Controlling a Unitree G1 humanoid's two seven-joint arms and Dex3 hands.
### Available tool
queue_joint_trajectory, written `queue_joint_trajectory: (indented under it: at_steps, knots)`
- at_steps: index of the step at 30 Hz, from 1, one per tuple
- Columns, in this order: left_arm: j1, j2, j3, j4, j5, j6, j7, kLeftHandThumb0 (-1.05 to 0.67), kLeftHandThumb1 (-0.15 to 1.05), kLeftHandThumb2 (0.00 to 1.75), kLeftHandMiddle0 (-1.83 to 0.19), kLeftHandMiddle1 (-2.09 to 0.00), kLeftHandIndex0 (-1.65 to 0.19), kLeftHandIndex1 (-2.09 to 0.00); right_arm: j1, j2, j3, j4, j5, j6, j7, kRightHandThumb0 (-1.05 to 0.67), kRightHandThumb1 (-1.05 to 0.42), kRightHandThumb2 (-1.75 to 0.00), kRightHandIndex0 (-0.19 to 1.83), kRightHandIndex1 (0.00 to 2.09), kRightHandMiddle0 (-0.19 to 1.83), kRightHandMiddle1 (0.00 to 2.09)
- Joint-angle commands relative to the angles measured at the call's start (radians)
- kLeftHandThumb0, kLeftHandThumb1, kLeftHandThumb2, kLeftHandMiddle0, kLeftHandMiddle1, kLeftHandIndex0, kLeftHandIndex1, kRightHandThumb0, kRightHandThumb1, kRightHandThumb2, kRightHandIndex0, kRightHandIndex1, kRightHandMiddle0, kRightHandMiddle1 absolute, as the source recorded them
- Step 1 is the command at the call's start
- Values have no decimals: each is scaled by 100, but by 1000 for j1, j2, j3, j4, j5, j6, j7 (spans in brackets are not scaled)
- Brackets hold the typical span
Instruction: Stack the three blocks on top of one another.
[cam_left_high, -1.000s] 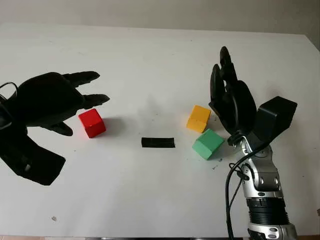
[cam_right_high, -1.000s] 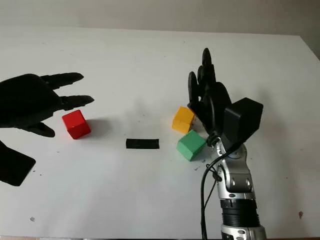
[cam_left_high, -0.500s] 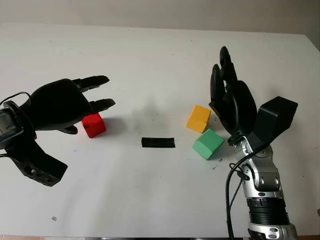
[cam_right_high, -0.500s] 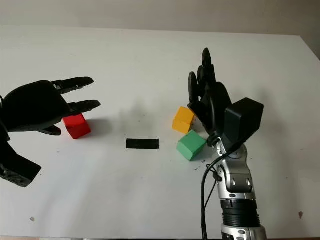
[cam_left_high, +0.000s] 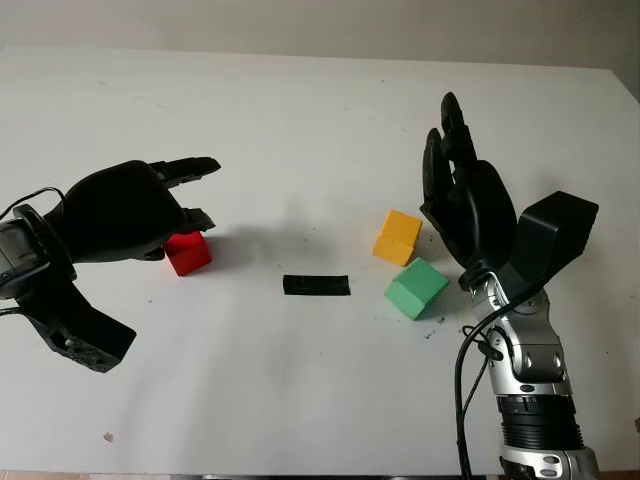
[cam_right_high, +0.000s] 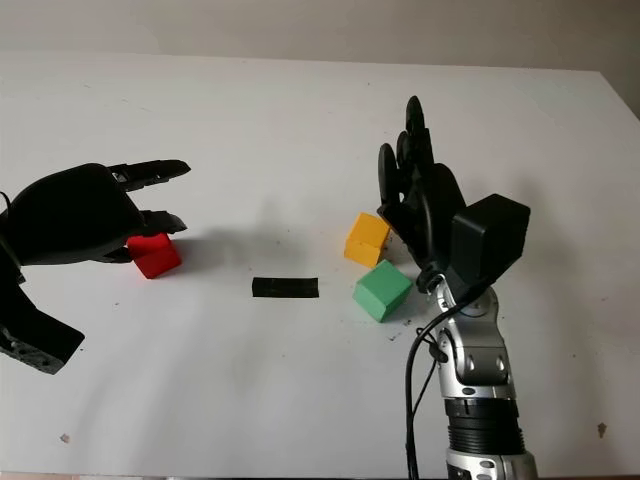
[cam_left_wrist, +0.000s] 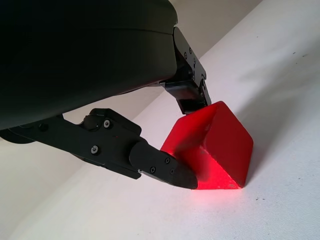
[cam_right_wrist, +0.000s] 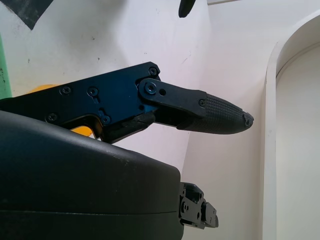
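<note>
A red block (cam_left_high: 188, 252) sits on the white table (cam_left_high: 300, 110) at the left. My left hand (cam_left_high: 190, 215) covers it from the left. In the left wrist view a finger (cam_left_wrist: 192, 97) touches the top edge of the red block (cam_left_wrist: 220, 145) and the thumb (cam_left_wrist: 165, 165) presses its near side, so the hand is closing on it while it stands on the table. A yellow block (cam_left_high: 397, 237) and a green block (cam_left_high: 416, 288) sit close together at the right. My right hand (cam_left_high: 445, 130) stands open and upright just right of them.
A short black strip (cam_left_high: 316, 285) lies flat on the table between the red block and the green one. A black cable (cam_left_high: 462, 380) hangs along my right forearm. The table's far edge runs along the top of the view.
My left hand moved right and lowered over the red block, and its fingers began to curl onto it. The right hand and the other two blocks stayed put.
</note>
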Motion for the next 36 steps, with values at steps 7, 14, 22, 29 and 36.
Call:
queue_joint_trajectory:
  at_steps: [7, 14, 22, 29, 36]
  knots:
    - [-20, -29, 21, 44, -181, -16, -96, -39, 96, 6, -21, -5, -41, -115, 8, -12, -5, -25, 2, 13, 2, -70, -105, -67, -19, 0, -19, 0]
    - [-63, -66, 65, 13, -537, 74, -435, -45, 101, 5, -14, -4, -29, -139, 7, -8, 0, -23, 0, 11, 1, -69, -105, -67, -19, 0, -19, 0]
    - [-111, -139, 122, -18, -931, 298, -763, -44, 100, 5, -20, -7, -33, -140, 14, 1, 8, -25, -11, -2, -10, -70, -105, -67, -19, 0, -19, 0]
    - [-117, -185, 143, -78, -1042, 474, -878, -44, 99, 5, -24, -8, -35, -140, 24, 1, 9, -38, -11, 7, -14, -68, -105, -68, -19, 0, -19, 0]
    - [-87, -277, 178, -139, -1142, 625, -869, -48, 99, 5, -25, -6, -32, -149, 28, 5, 15, -39, -24, 8, -27, -68, -105, -66, -19, 0, -19, 0]
